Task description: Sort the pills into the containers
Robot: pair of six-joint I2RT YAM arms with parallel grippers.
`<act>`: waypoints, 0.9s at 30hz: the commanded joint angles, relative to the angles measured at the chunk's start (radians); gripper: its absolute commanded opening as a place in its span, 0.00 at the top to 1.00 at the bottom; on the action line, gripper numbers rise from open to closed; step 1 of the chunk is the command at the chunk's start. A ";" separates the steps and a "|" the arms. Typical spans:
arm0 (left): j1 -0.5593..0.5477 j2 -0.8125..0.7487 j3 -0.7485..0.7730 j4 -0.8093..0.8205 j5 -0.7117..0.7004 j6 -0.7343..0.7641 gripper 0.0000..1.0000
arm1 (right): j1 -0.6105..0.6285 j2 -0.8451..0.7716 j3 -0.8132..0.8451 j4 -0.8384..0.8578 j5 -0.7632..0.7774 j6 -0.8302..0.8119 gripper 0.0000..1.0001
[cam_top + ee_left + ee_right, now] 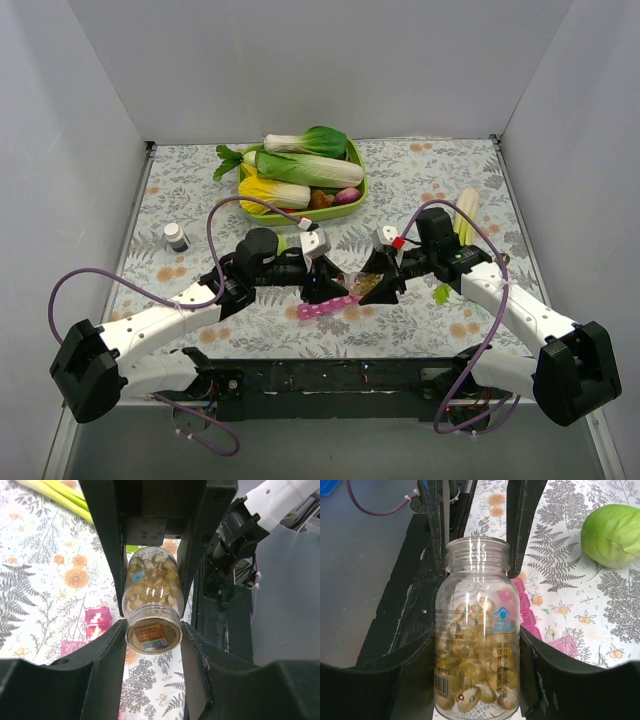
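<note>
Pills (472, 680) first: pale gold, glossy, oval, heaped in the closed end of a clear bottle (477, 595), printed label on the side, mouth open. Bottle held clear of the tabletop (430, 170), near the front middle, lying between the two arms. Right hand (477, 645) clamped on the bottle's body, a finger pressed to either side. Left hand (153, 632) closed on the opposite end, at the neck. Just beside and below, the containers (328, 307): a translucent pink strip of small square compartments, flat on the flowered cloth. Largely hidden by black fingers and bottle in both wrist views, contents impossible to make out. Further out, a green round vegetable (612, 530) past the strip. A small white round piece (176, 236) off to the left, a pale stalk (465, 215) on the right. At the back, a green tray (362, 185) loaded with leafy greens (305, 165).
</note>
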State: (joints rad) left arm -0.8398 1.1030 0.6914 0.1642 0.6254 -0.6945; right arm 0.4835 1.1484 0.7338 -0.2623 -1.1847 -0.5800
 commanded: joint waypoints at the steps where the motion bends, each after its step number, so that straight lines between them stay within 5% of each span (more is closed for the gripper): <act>1: -0.007 0.018 0.080 -0.078 -0.064 -0.126 1.00 | 0.003 -0.016 0.009 -0.027 0.043 -0.043 0.52; 2: -0.007 0.030 0.100 -0.097 -0.078 -0.141 1.00 | 0.003 -0.018 0.016 -0.041 0.053 -0.075 0.37; 5: -0.007 0.035 0.108 -0.143 -0.092 -0.201 1.00 | 0.001 -0.024 0.030 -0.063 0.069 -0.086 0.23; 16: -0.007 0.001 0.082 -0.101 -0.104 -0.244 1.00 | 0.020 -0.009 0.029 -0.026 0.042 -0.026 0.16; 22: -0.007 0.011 0.088 -0.084 -0.115 -0.257 1.00 | 0.030 0.008 0.038 -0.020 0.056 -0.017 0.28; 25: -0.007 0.018 0.088 -0.092 -0.116 -0.250 1.00 | 0.029 0.010 0.041 -0.020 0.057 -0.014 0.43; 27: -0.007 0.017 0.086 -0.095 -0.124 -0.246 1.00 | 0.029 0.013 0.042 -0.022 0.059 -0.012 0.64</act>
State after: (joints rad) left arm -0.8448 1.1389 0.7620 0.0368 0.5289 -0.9478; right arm 0.5053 1.1580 0.7368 -0.3016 -1.1084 -0.6018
